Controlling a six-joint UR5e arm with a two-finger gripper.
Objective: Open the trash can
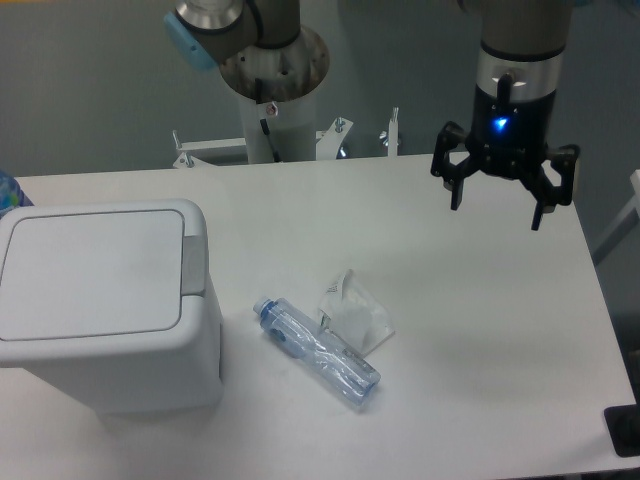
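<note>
The trash can (pixel 105 305) stands at the front left corner of the table (pixel 470 330), its flat lid (pixel 90 272) lying shut and level, with the grey button strip (pixel 194 265) running along the lid's right edge, the side that faces the middle of the table. Nothing touches the can. The gripper (pixel 497 195) hangs in the air over the back right part of the table, well apart from the can, its fingers spread wide and pointing down, with nothing between them; a small blue light glows on its body. Between the two, near the middle of the table and closer to the front edge, a clear plastic bottle (pixel 318 353) lies on its side, and a crumpled piece of clear wrapping (pixel 352 312) rests just beside it, touching or nearly touching the bottle. As far as this view shows, the task has not really begun: the lid is down and the button unpressed. What is left is nearly all of it. The arm would need to cross the table toward the left, passing over or behind the bottle and wrapping, come down on the grey strip, and press so the lid springs up. Whether the spread fingers suit pressing the narrow strip cannot be judged from here.
</note>
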